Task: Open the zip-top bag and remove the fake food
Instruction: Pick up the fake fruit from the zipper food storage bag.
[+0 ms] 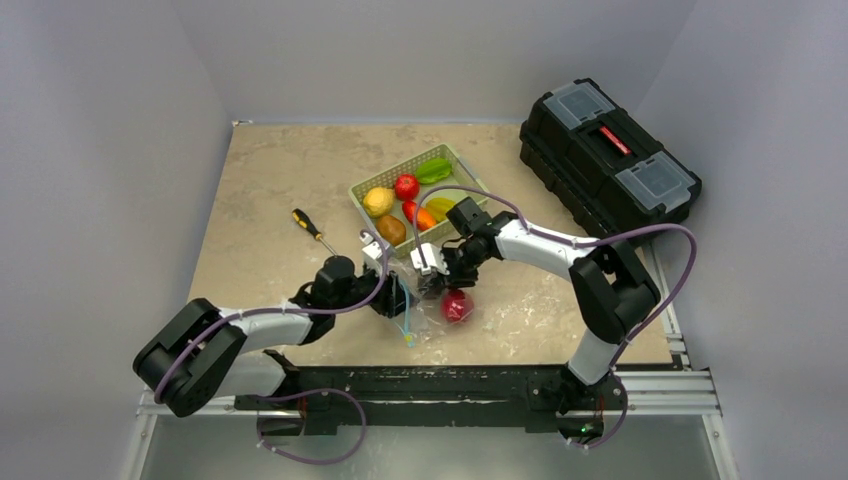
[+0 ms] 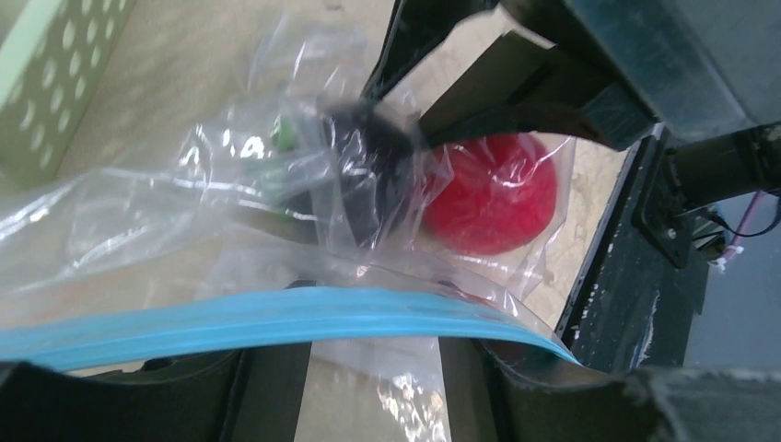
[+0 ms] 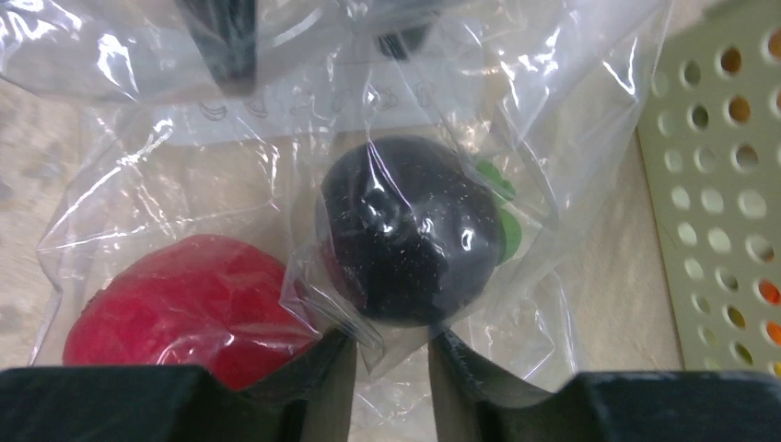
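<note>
The clear zip-top bag (image 1: pixel 432 312) lies on the table near the front, its light-blue zipper strip (image 2: pixel 276 318) draped across my left gripper's fingertips. My left gripper (image 2: pixel 373 357) has its jaws apart, with bag film hanging in the gap. Inside the bag are a red fake fruit (image 3: pixel 184 304) and a dark purple one with a green top (image 3: pixel 410 230). My right gripper (image 3: pixel 391 354) reaches over the bag. Its jaws are narrowly apart around a fold of film, right below the dark fruit. From above, the left gripper (image 1: pixel 392 298) and right gripper (image 1: pixel 437 275) meet at the bag.
A green perforated basket (image 1: pixel 455 160) behind the bag holds several more fake foods. A yellow-and-black-handled screwdriver (image 1: pixel 307 228) lies to its left. A black toolbox (image 1: pixel 610 155) sits at the back right. The table's dark front rail (image 2: pixel 626 276) is close to the bag.
</note>
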You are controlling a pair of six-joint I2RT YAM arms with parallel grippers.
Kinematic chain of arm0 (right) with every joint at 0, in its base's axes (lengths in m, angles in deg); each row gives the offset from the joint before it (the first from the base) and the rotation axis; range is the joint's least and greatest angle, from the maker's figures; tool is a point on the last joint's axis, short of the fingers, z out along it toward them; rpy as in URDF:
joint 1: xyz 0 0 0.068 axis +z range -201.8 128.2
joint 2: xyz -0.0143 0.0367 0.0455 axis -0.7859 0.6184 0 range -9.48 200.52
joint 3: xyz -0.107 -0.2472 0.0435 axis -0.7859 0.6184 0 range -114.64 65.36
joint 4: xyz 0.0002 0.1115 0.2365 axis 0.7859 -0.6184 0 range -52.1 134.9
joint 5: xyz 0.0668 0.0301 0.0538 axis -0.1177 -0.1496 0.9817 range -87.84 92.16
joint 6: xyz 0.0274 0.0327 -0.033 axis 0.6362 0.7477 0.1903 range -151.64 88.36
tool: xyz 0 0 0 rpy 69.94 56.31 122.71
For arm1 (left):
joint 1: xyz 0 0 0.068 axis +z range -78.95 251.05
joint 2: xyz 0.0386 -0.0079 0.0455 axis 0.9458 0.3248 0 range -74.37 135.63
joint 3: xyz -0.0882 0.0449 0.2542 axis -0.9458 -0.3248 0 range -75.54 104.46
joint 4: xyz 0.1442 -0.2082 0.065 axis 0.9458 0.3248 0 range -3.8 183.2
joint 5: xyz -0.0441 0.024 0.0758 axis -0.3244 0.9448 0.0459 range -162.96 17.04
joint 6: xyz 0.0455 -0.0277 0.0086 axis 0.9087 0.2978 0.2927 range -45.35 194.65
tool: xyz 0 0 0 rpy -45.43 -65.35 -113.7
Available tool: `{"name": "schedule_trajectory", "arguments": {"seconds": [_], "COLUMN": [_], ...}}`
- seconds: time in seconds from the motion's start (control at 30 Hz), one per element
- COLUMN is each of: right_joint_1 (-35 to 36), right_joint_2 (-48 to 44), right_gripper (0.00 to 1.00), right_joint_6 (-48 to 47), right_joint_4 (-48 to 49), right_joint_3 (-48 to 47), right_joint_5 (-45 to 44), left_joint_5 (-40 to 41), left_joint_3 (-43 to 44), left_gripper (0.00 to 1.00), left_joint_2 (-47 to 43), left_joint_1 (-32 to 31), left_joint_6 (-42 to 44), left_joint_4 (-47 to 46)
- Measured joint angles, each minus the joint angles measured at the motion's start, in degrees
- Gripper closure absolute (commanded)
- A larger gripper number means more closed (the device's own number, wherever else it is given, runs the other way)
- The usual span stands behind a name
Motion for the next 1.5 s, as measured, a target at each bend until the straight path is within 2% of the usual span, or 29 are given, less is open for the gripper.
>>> {"name": "schedule_trajectory", "arguments": {"seconds": [0.17,0.2,0.4,0.57,0.63,0.83,0.93,1.17,1.33,1.5], "right_joint_1": [0.0,0.02,-0.24,-3.21,-4.42,-5.14,-5.14,-4.28,-0.81,1.38], "right_joint_2": [0.0,0.0,-0.61,-6.38,-9.79,-12.87,-12.94,-12.41,-6.62,-0.72], "right_gripper": [0.97,1.0,1.0,1.0,0.8,0.52,0.49,0.51,0.5,0.5], "right_joint_6": [-1.81,-1.79,2.43,5.79,6.82,8.92,8.48,6.47,5.95,5.97], "right_joint_4": [-1.9,-2.14,-1.07,0.55,2.21,5.2,4.46,1.7,0.96,1.07], "right_joint_3": [0.0,0.0,-0.07,0.0,0.39,0.79,0.81,-0.57,-5.73,-6.45], "right_joint_5": [6.21,7.3,9.25,11.04,10.16,4.57,3.17,2.27,1.22,-1.36], "left_joint_5": [-1.73,-1.99,-2.27,-2.08,-1.38,2.19,3.5,4.55,5.09,5.27], "left_joint_3": [-0.24,-0.28,-2.47,-2.71,-2.99,-5.66,-5.68,-4.96,-3.65,-3.17], "left_gripper": [0.46,0.46,0.47,0.51,0.51,0.5,0.5,0.51,0.5,0.48], "left_joint_2": [-1.14,-1.14,-2.54,-4.46,-4.81,-6.78,-7.26,-4.81,-2.75,-1.18], "left_joint_1": [0.0,0.0,0.0,0.0,0.0,0.0,0.0,0.0,0.0,0.0], "left_joint_6": [0.07,0.09,0.11,0.81,1.62,4.7,6.23,7.65,7.8,7.85], "left_joint_4": [-4.33,-4.9,-7.1,-7.28,-7.45,-7.19,-6.38,-4.57,-3.3,-3.08]}}
